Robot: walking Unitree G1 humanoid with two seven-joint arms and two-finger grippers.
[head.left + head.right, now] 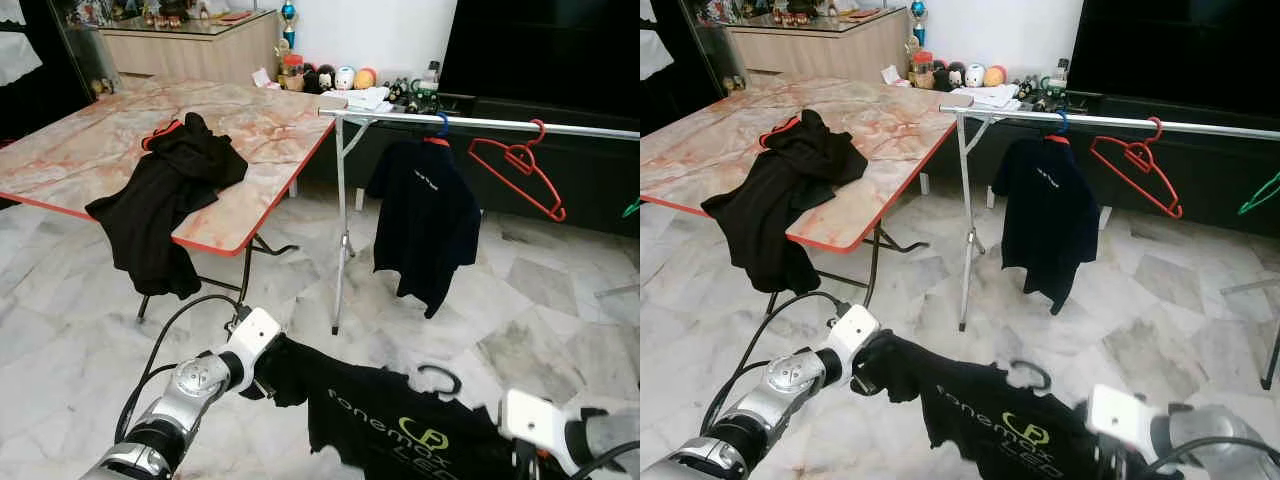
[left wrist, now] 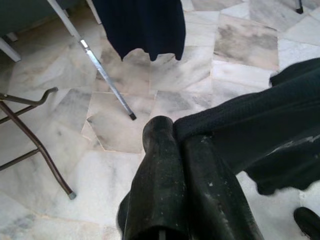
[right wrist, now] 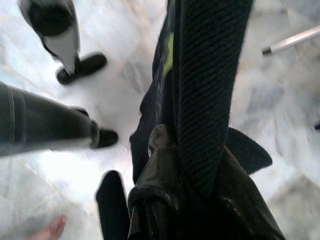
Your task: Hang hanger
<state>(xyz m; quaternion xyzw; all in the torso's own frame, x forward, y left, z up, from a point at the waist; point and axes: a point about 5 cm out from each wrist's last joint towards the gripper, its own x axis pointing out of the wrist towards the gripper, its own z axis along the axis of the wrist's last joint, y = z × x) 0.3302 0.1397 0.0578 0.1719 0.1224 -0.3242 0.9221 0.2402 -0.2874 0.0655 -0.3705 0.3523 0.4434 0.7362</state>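
Low in front of me hangs a black T-shirt (image 1: 390, 425) with green and white print, stretched between my two grippers. It is on a black hanger whose hook (image 1: 440, 378) pokes up at the collar. My left gripper (image 2: 172, 132) is shut on the shirt's left shoulder. My right gripper (image 3: 167, 137) is shut on the right shoulder fabric. Ahead stands a metal clothes rail (image 1: 500, 124), well above and beyond the shirt. On it hang a navy shirt (image 1: 425, 220) on a blue hanger and an empty red hanger (image 1: 520, 170).
A marble-topped folding table (image 1: 90, 150) stands at the left with black clothing (image 1: 170, 190) draped over its edge. A green hanger (image 1: 1260, 195) hangs at the far right. Behind the rail is a dark TV cabinet (image 1: 590, 170). Marble floor (image 1: 300, 290) lies between me and the rail.
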